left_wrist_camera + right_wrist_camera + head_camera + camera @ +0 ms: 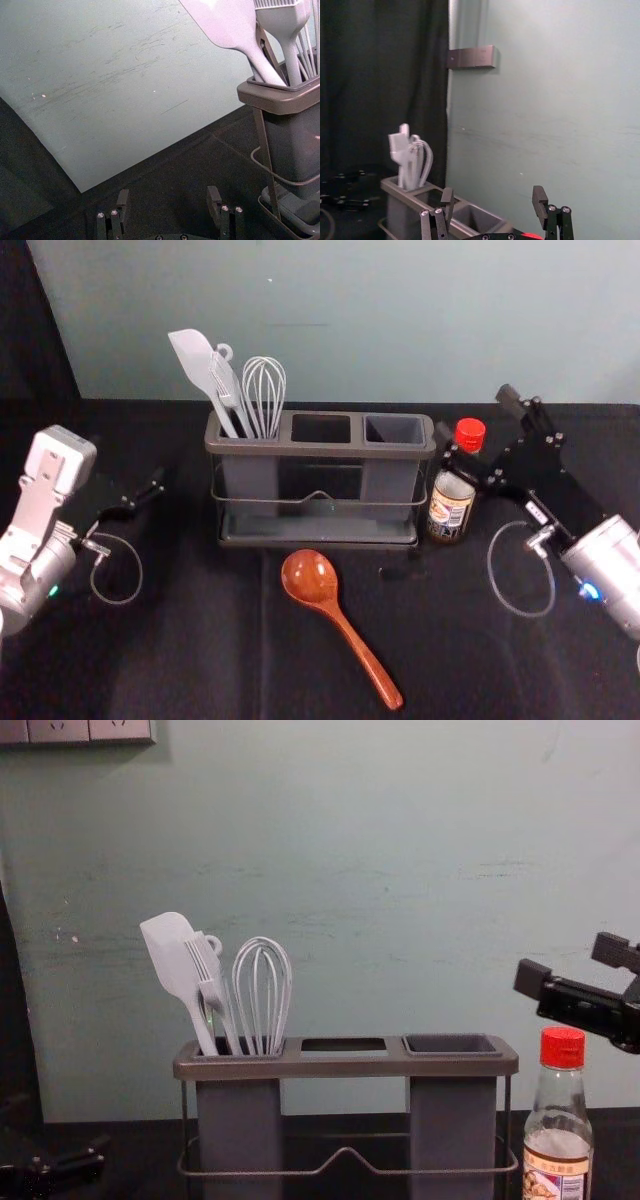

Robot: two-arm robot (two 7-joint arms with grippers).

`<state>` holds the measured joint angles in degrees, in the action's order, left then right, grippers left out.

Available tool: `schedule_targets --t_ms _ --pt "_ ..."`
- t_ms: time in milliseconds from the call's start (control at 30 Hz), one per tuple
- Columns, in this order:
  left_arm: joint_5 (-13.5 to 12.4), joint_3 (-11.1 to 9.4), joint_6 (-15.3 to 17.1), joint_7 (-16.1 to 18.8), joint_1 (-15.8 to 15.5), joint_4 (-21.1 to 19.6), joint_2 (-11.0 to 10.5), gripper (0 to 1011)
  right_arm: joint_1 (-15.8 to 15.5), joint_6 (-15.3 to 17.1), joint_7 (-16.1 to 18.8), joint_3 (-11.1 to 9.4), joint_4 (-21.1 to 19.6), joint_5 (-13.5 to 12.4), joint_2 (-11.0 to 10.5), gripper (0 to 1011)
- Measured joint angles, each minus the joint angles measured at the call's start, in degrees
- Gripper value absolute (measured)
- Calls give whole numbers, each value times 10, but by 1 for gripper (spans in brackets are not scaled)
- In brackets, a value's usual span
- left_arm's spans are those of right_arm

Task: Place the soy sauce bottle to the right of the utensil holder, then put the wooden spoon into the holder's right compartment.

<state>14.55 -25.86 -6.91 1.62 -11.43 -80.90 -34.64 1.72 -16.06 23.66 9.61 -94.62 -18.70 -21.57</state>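
Pinch wooden spoon (pixel 309 578), likely light, stiff, slick, mid-handle (pixel 361 646) in front of utensil holder (pixel 320 449); soy sauce bottle (pixel 449 508) and right gripper (pixel 493 195) to its right, left gripper (pixel 168 195) to its left, both with fingers (pixel 214 198) apart.

One holder (pixel 320 448), three compartments (pixel 395 430), one bottle (pixel 450 505), one spoon (pixel 311 577), one spatula (pixel 170 950), one brush (pixel 206 963), one whisk (pixel 264 390), one ring-topped utensil (pixel 214 940), two grippers (pixel 476 415).
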Motion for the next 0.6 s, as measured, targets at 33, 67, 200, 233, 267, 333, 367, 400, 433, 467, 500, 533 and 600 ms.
schedule_targets --t_ms 33,67,200,233,267,333,367,400,433,467,500,533,600 --pt "0 0 0 0 0 0 0 1000 -7 -1 0 3 -9 2 0 1002" --pt "0 0 0 0 0 0 0 1000 -10 -2 0 5 -13 3 0 1002" --pt "0 0 0 0 0 0 0 1000 -32 -5 -2 17 -36 13 3 1003" --pt "0 0 0 0 0 0 0 1000 -36 -5 -5 19 -40 16 5 1002" --pt "0 0 0 0 0 0 0 1000 -40 -5 -9 21 -44 20 7 1003" --pt "0 0 0 0 0 0 0 1000 -52 2 -22 30 -56 32 14 1002" --pt "0 0 0 0 0 0 0 1000 -55 5 -25 33 -58 36 16 1003" --pt "0 0 0 0 0 0 0 1000 -58 11 -30 36 -62 42 18 1003" --pt "0 0 0 0 0 0 0 1000 -65 24 -39 44 -70 53 22 1003" --pt "0 0 0 0 0 0 0 1000 -67 31 -43 48 -73 60 23 1002" --pt "0 0 0 0 0 0 0 1000 -72 51 -51 58 -80 71 27 1002" --pt "0 0 0 0 0 0 0 1000 -72 51 -51 58 -80 71 27 1002" --pt "0 0 0 0 0 0 0 1000 -76 86 -60 72 -86 83 31 1002"
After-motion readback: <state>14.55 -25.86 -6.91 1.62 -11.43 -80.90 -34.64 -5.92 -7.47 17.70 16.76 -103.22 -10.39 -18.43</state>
